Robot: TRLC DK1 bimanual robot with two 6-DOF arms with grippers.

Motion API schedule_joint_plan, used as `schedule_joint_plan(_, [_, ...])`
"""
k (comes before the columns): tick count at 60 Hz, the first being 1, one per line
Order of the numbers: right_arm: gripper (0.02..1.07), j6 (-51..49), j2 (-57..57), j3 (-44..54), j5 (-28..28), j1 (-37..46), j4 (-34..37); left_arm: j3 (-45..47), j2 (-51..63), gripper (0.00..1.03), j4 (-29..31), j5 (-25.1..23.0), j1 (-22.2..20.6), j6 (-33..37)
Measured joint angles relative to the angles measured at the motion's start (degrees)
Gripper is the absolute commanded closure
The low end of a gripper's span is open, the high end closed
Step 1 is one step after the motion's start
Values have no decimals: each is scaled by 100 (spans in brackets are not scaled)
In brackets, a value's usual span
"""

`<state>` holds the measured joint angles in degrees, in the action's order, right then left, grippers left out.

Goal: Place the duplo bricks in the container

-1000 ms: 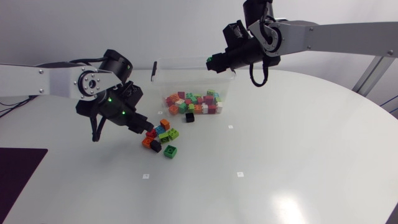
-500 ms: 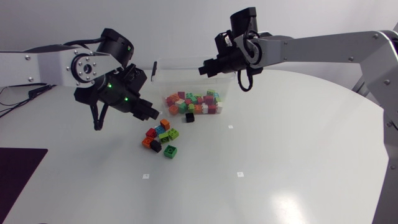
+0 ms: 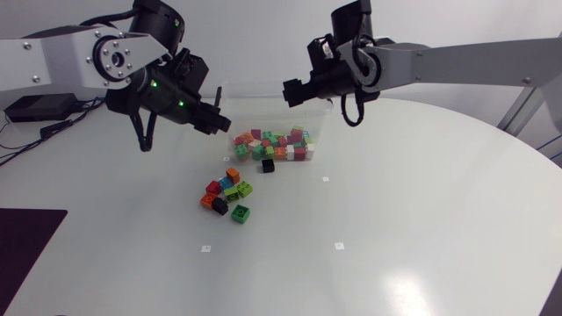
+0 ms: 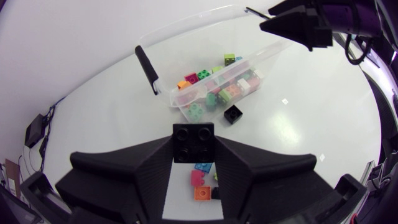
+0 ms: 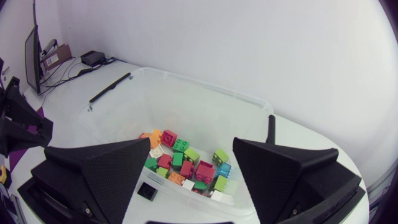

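A clear plastic container [image 3: 230, 95] holds several coloured duplo bricks [image 3: 274, 144]. A small pile of bricks [image 3: 226, 194] lies on the table in front of it, and one black brick [image 3: 267, 165] sits just outside its wall. My left gripper [image 3: 216, 123] hangs above the table left of the container, shut on a black brick [image 4: 194, 142]. My right gripper [image 3: 291, 90] hovers over the container's right part. In the right wrist view it [image 5: 193, 180] stands wide open and empty above the bricks [image 5: 186, 163] inside.
A black lid handle [image 4: 148, 68] stands up at the container's left end. Small white markers [image 3: 338, 246] dot the white table. Open surface stretches to the right of and in front of the pile.
My left gripper rose from the pile with the black brick and moved back toward the container. My right gripper went from shut to wide open over the container.
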<state>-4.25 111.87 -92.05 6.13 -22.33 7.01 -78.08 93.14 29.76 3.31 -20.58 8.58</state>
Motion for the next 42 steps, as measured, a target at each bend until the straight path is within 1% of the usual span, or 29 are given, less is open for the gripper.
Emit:
schedule_joint_plan(10, [8, 0, -625, 636, 4, 42, -125, -302, 267, 74, -199, -28, -79, -109])
schedule_joint_plan(24, [8, 0, -1292, 1781, 111, 17, -345, -682, 669, 74, -597, -46, -109, -243])
schedule_joint_plan(34, [8, 0, -1537, 2470, 133, -74, -608, -1056, 962, 74, -815, -92, -109, -334])
schedule_joint_plan(42, [8, 0, -1565, 2835, 131, -168, -817, -1305, 1143, 74, -1150, -107, -109, -435])
